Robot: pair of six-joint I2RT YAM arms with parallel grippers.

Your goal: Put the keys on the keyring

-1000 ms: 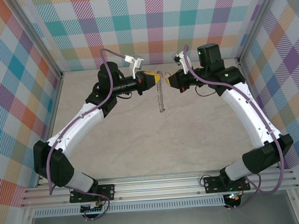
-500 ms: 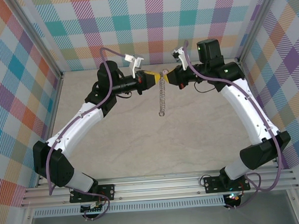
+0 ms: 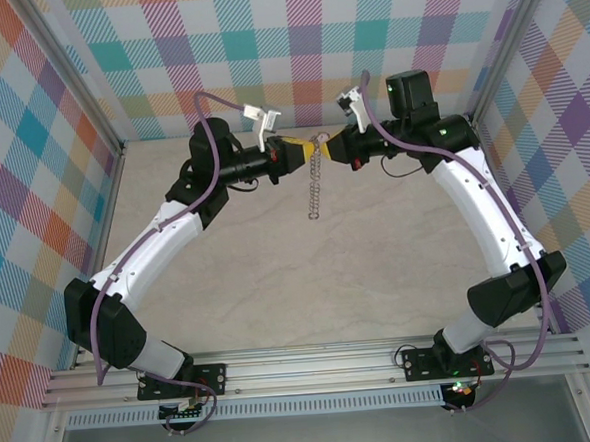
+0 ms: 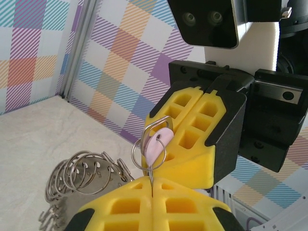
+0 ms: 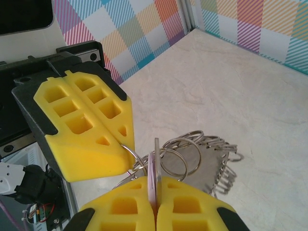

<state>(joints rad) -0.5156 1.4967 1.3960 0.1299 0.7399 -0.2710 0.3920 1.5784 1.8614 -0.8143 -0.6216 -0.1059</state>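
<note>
The keys are one tiny piece with a lilac head [image 4: 155, 144]. My right gripper [image 5: 155, 185] is shut on it, and its edge [image 5: 153, 175] and silvery blade stick out of the yellow fingers. My left gripper [image 4: 151, 182] is shut on a thin wire of the keyring [image 4: 82, 173], a bunch of silvery rings [image 5: 202, 159] that dangles like a chain [image 3: 315, 185] in the top view. A small ring loops around the lilac head and appears to pass through its hole. Both grippers [image 3: 311, 150] [image 3: 328, 144] meet tip to tip above the table's far end.
The beige table [image 3: 309, 280] lies below the hanging rings. Checked walls [image 3: 294, 41] and metal frame posts [image 3: 120, 142] close in the back and both sides. The right gripper's fingers [image 4: 192, 134] stand close in front of the left wrist camera.
My right gripper has moved left and a little back until its tips meet the left gripper's. The hanging rings have swung slightly left. The left arm has barely moved.
</note>
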